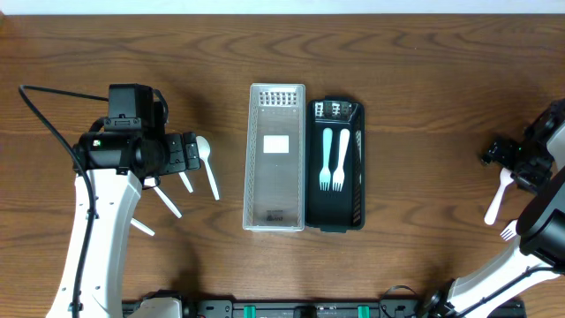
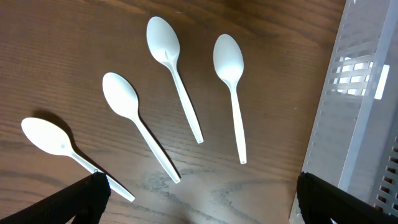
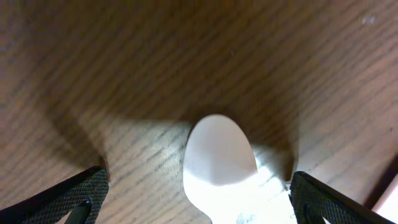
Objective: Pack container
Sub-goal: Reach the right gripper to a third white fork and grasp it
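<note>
White spoons [image 2: 176,79] are lying on the wooden tabletop [image 1: 424,53].
Left gripper [image 2: 202,190] is hovering spread above four of them; right gripper [image 3: 196,183] is hanging spread around another spoon [image 3: 217,152].

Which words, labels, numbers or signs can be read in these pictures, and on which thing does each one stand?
No text can be read in any view.
White label on the clear container: no letters can be made out; it is blank or too small to tell.
Small dark mark near the container's lower end: too small to read.
Black tray, forks, spoons: no markings show.
</note>
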{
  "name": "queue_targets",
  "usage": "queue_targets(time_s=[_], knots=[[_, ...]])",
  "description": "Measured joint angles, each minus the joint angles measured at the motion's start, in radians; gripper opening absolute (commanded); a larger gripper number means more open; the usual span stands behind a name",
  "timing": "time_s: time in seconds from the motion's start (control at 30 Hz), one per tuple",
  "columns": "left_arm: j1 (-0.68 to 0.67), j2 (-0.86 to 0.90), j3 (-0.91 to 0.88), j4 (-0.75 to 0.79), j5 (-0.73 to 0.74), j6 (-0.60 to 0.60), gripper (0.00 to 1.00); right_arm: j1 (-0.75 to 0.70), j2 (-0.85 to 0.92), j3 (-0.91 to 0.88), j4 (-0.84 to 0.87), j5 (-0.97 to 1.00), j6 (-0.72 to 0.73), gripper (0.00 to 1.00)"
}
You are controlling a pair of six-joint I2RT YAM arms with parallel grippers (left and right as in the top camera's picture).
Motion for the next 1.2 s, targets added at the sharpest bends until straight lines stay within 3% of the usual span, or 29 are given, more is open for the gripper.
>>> queue_targets(time_s=[0.23,0.33,0.8,1.2], knots=[[0.0,0.0,0.0,0.0,0.0,0.0,0.98,0.0,0.004,0.0,0.008,-0.004,-0.019,0.91],[0.0,0.0,0.0,0.0,0.0,0.0,0.98,-0.001,0.008,0.0,0.007,-0.015,-0.023,0.85],[0.0,0.0,0.0,0.0,0.0,0.0,0.98,-0.001,0.01,0.002,-0.001,-0.014,-0.032,0.31],[0.0,0.0,0.0,0.0,0.0,0.0,0.98,-0.001,0.01,0.008,-0.039,-0.017,-0.008,0.2]])
